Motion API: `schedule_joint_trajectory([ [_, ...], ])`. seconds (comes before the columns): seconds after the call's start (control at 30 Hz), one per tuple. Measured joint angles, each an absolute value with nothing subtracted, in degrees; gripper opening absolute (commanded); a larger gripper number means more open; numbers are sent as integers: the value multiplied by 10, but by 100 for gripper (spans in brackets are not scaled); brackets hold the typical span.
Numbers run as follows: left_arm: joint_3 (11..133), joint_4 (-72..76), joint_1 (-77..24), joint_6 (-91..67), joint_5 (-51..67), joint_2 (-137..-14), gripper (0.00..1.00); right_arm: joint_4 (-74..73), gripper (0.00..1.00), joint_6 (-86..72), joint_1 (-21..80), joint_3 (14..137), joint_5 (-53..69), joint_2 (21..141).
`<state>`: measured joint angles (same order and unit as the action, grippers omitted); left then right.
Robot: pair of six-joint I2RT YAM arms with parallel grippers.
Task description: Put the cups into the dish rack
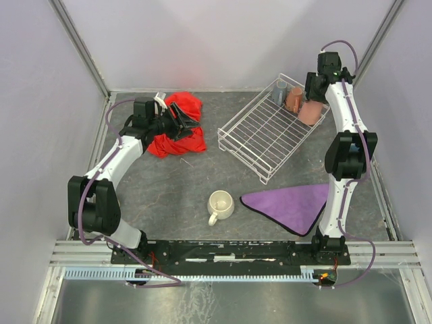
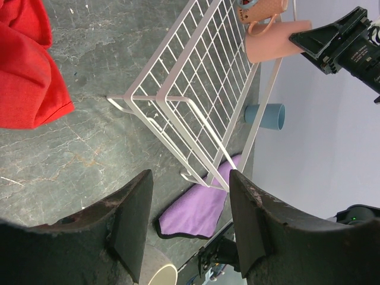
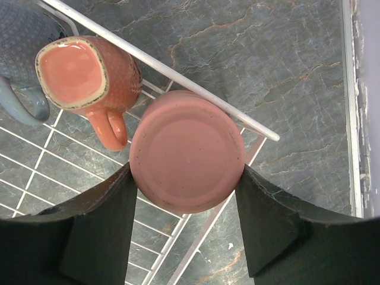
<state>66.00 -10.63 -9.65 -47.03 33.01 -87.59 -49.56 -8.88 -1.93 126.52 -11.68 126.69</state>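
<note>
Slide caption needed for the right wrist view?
Right tool grips inverted salmon-pink tumbler at dish rack corner, beside orange mug.

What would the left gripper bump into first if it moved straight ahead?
Probably the white wire rack; the left gripper is open and aimed at its near end, though depth is unclear.

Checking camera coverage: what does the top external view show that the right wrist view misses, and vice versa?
Top external only: cream mug, purple cloth, red cloth, left gripper. Right wrist only: a close-up of the salmon-pink tumbler's upturned base between the right gripper's fingers. Both: that tumbler, orange mug, grey-blue mug, dish rack.
</note>
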Motion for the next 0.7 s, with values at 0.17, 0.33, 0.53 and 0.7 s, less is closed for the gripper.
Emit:
schedule_joint_trajectory([
  [0.17,661,-107,-96,-470,330,-876,60,-483,57,-89,-19,1258,-117,1265],
  [0.33,668,-107,-96,-470,330,-881,61,-478,72,-89,-19,1255,-117,1265],
  [0.53,670,-113,-96,-459,328,-882,61,-476,92,-87,-20,1245,-117,1262],
  [0.7,670,-121,-96,-450,322,-882,61,-476,95,-88,-20,1228,-117,1256],
])
